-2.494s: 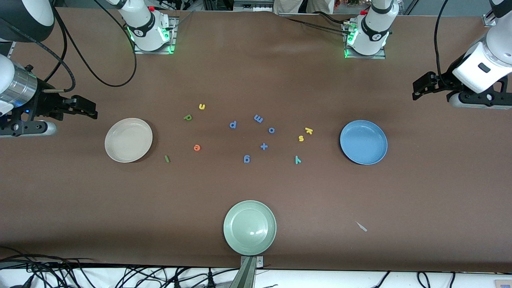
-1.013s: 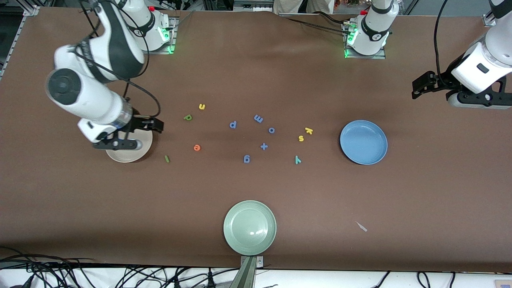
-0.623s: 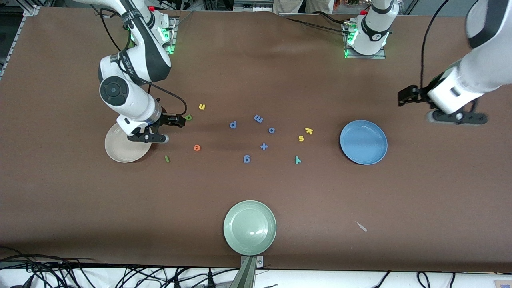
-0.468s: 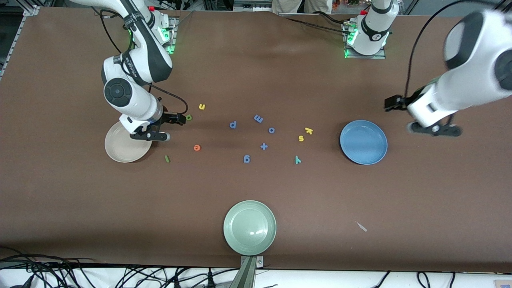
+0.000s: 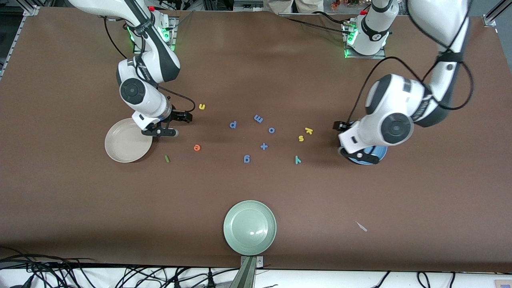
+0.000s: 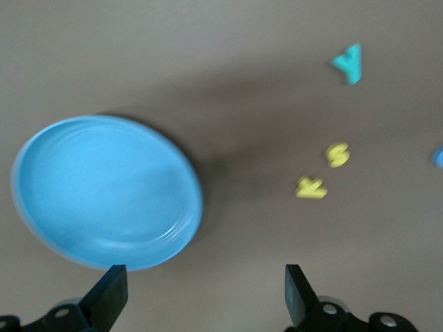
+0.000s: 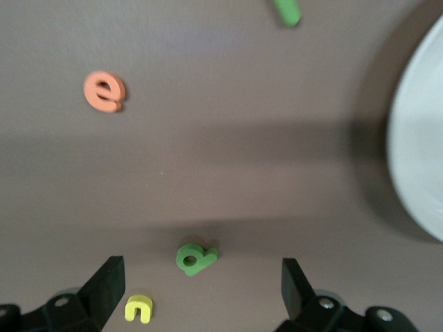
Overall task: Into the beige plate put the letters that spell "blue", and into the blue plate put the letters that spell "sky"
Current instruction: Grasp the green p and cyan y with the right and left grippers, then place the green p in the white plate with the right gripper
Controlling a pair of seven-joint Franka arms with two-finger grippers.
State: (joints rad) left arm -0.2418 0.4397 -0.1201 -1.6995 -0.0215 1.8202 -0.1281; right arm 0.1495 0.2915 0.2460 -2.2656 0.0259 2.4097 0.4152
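Here the beige plate sits toward the right arm's end of the table, and the right gripper hovers beside it, jaws spread wide and empty. Only the right wrist view reveals the green b under it, hidden from the front camera, with the yellow u near. The left gripper, likewise wide, hangs over the blue plate, near the yellow s, yellow k and teal y.

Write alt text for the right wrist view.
The right tool, open and empty, hangs over the brown table with a green b between its fingers. A yellow u, orange e, green l and the beige plate surround it.
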